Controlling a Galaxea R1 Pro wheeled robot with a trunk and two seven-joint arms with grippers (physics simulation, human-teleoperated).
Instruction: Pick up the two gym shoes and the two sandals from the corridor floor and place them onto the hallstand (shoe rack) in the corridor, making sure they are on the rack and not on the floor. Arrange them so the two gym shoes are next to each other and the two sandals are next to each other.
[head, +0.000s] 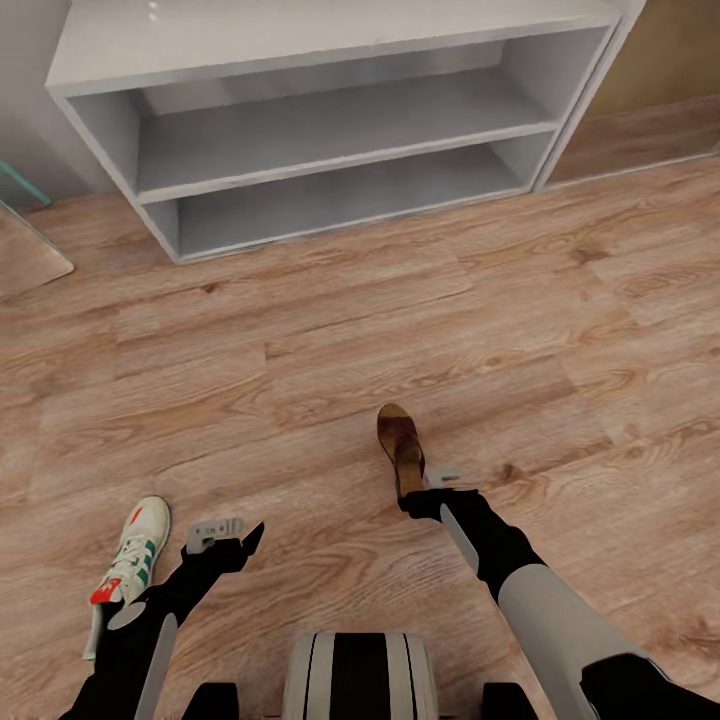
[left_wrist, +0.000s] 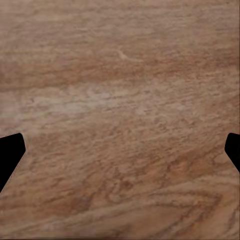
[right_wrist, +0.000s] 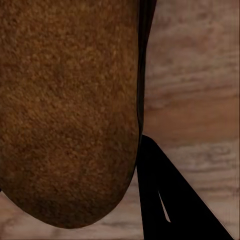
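At right gripper, sandal.

Light is bright, even and diffuse, with no clear source. In the head view the floor carries almost no cast shadows; the rack has only soft shading inside its shelves and a small bright glint on its top. Straight edges bow slightly toward the frame borders. Both wrist views are soft and blurred: wood grain smears, and the sandal looks grainy and out of focus.
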